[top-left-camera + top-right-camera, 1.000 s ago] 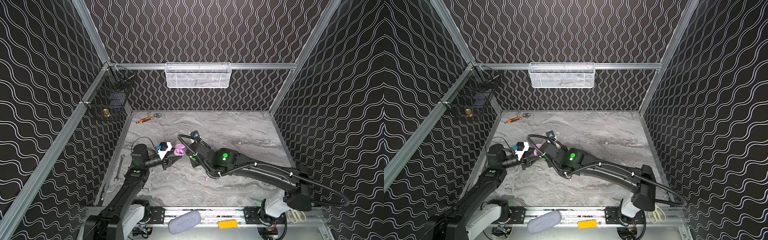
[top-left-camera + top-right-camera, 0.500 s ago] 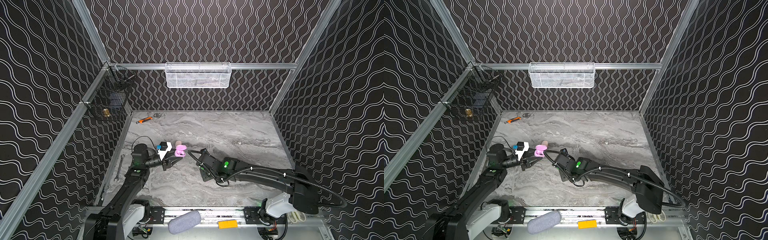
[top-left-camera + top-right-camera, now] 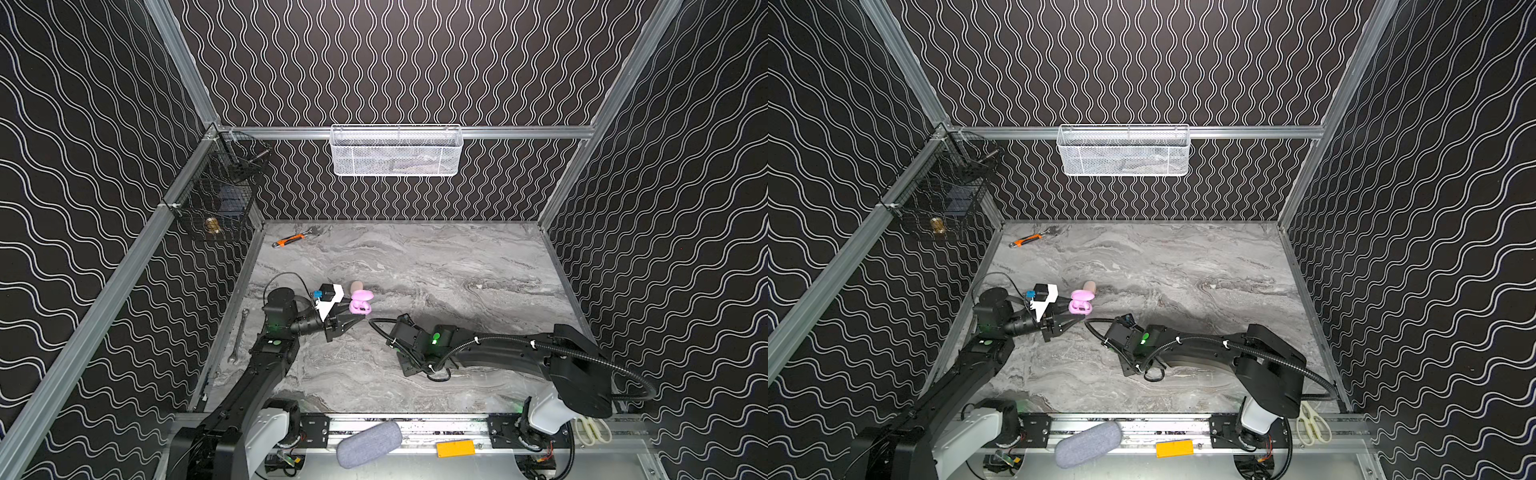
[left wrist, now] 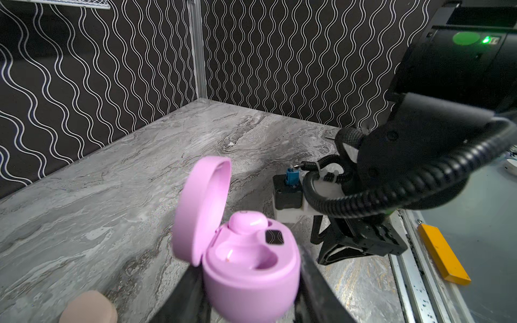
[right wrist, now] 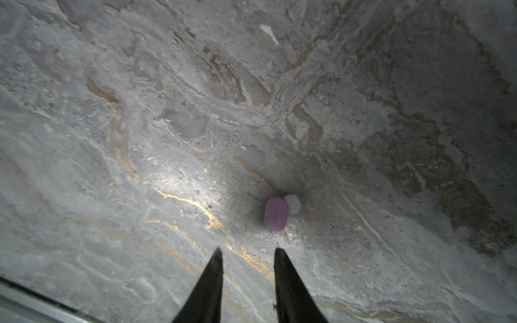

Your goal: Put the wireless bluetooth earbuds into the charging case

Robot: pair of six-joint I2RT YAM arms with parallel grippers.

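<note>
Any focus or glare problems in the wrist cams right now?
Right wrist view: soft overall, lilac earbud fuzzy, bright glare patch on the table, corners dark. Left wrist view: pink case lid and near fingers blurred, back wall sharp. Both top views: crisp, evenly lit.

The lilac-pink charging case point(image 4: 249, 268) was seen with its lid swung up, one lilac earbud point(image 4: 247, 223) seated in a well, the neighbouring well empty, while a second lilac earbud point(image 5: 276, 214) was found lying loose on the marbled tabletop point(image 5: 167, 112).
</note>
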